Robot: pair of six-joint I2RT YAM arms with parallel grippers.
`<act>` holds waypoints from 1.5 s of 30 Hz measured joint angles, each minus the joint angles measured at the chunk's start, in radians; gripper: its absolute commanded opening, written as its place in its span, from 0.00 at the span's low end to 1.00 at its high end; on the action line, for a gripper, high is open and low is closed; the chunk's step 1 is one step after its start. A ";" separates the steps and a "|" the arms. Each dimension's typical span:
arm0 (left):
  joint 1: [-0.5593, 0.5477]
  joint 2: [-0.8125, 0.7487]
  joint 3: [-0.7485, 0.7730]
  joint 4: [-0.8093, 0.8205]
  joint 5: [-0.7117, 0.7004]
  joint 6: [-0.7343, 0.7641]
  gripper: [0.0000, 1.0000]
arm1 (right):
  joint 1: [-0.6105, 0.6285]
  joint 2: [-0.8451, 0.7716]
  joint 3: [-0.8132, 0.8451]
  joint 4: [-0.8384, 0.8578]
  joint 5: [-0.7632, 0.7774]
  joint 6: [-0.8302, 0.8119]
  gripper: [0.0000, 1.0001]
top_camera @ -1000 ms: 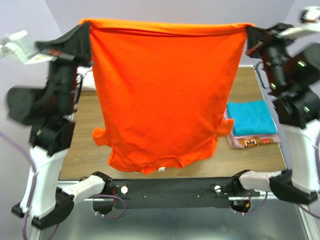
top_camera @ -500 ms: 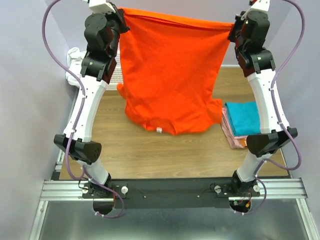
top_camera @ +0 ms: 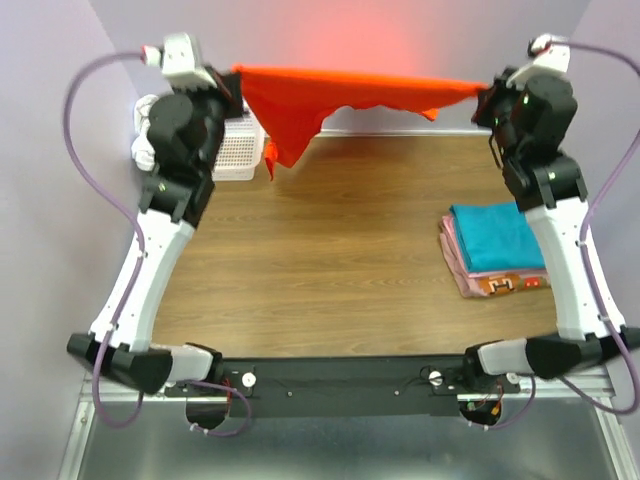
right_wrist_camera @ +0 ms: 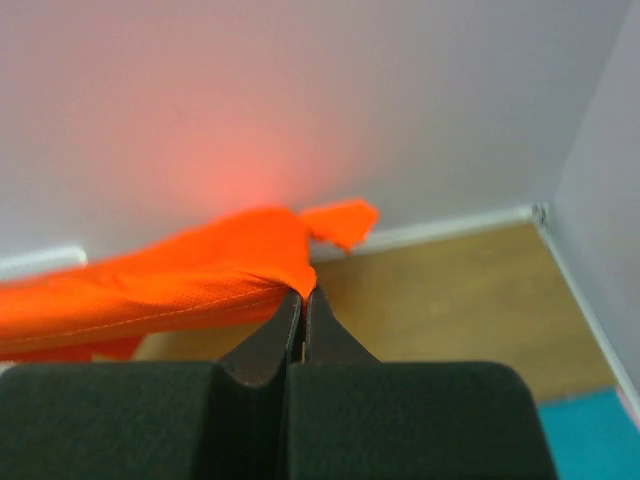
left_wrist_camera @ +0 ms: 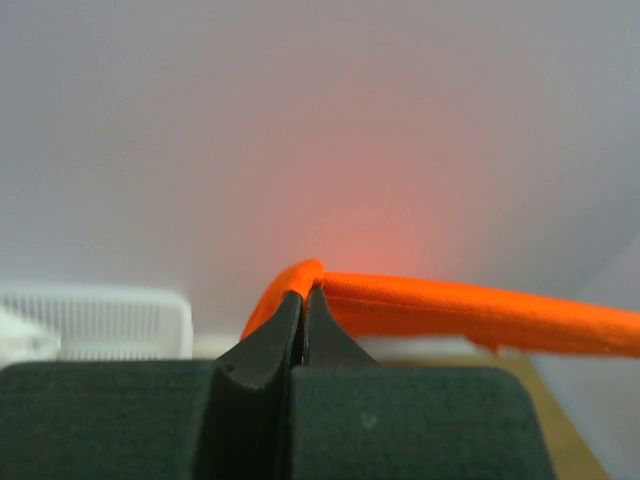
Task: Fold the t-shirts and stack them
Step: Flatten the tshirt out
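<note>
Left pincer and right pincer, orange t-shirt taut between them.

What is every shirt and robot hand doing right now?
orange t-shirt: stretched in the air between both grippers
left gripper: shut on one end of it
right gripper: shut on the other end
teal t-shirt: folded, lying on the pink one
pink t-shirt: folded, under the teal one
patterned t-shirt: folded, peeking out beneath
</note>
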 measured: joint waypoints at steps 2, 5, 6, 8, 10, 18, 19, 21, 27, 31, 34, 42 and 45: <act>-0.010 -0.109 -0.217 0.042 0.006 -0.045 0.00 | 0.000 -0.094 -0.171 0.005 -0.002 0.031 0.01; -0.043 -0.240 -0.510 0.093 0.000 -0.130 0.00 | -0.001 -0.226 -0.470 0.019 -0.007 0.087 0.01; -0.071 -0.298 -0.659 0.116 -0.006 -0.166 0.00 | -0.001 -0.272 -0.577 0.004 -0.007 0.107 0.01; -0.112 -0.359 -0.836 0.116 -0.018 -0.224 0.00 | -0.003 -0.336 -0.755 -0.007 -0.005 0.156 0.02; -0.163 -0.399 -0.998 0.117 -0.025 -0.277 0.00 | -0.003 -0.394 -0.895 -0.021 -0.009 0.199 0.02; -0.242 -0.532 -1.371 0.036 -0.018 -0.522 0.00 | -0.003 -0.532 -1.206 -0.042 -0.082 0.346 0.05; -0.244 -0.543 -1.383 0.033 -0.015 -0.541 0.00 | -0.003 -0.541 -1.242 -0.047 -0.094 0.366 0.06; -0.254 -0.581 -1.412 0.010 -0.005 -0.589 0.00 | -0.003 -0.545 -1.283 -0.053 -0.110 0.403 0.08; -0.273 -0.606 -1.417 -0.048 0.011 -0.679 0.00 | -0.003 -0.583 -1.389 -0.078 -0.182 0.519 0.17; -0.280 -0.592 -1.417 -0.115 0.019 -0.742 0.00 | -0.003 -0.646 -1.434 -0.104 -0.226 0.607 0.18; -0.281 -0.585 -1.418 -0.165 0.034 -0.777 0.00 | -0.003 -0.695 -1.442 -0.125 -0.231 0.652 0.19; -0.287 -0.655 -1.418 -0.297 0.044 -0.840 0.00 | -0.003 -0.875 -1.432 -0.286 -0.202 0.791 0.33; -0.287 -0.663 -1.418 -0.320 0.061 -0.849 0.00 | -0.003 -0.940 -1.400 -0.366 -0.159 0.835 0.53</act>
